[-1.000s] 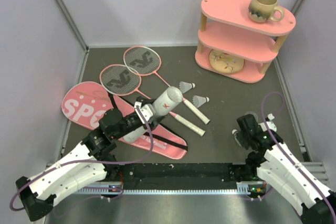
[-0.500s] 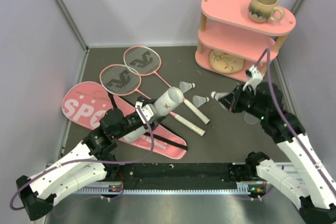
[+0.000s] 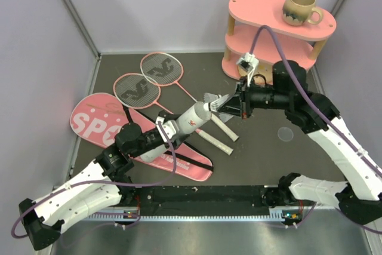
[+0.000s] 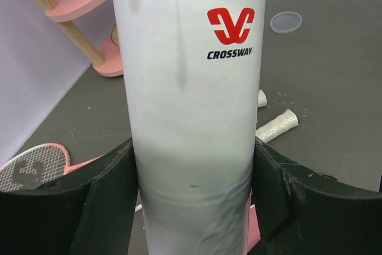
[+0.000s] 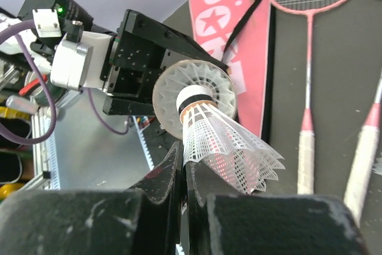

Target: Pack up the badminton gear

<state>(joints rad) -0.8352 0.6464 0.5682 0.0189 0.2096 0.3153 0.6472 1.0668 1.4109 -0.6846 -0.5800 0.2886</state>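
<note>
My left gripper [image 3: 160, 134] is shut on the long white tube [image 3: 190, 119], holding it tilted above the pink bag [image 3: 95, 117]; the wrist view shows the tube [image 4: 191, 88] filling the gap between both pads. My right gripper [image 3: 230, 106] is shut on a white shuttlecock [image 5: 224, 144], pinching its skirt, cork end just in front of the tube's open mouth [image 5: 194, 97]. Another shuttlecock [image 3: 210, 97] lies beside it on the table. Two pink-framed rackets [image 3: 161, 68] [image 3: 137, 89] lie behind the tube, white handles [image 3: 218, 140] under it.
The pink three-tier shelf [image 3: 268, 40] with the beige mug [image 3: 300, 8] stands at the back right, close behind my right arm. A clear round lid [image 3: 286, 134] lies on the dark mat at the right. Grey walls enclose the table on three sides.
My right arm has swung up from the near right corner and leftwards, carrying a shuttlecock to the tube's mouth. The left gripper and tube have barely moved.
</note>
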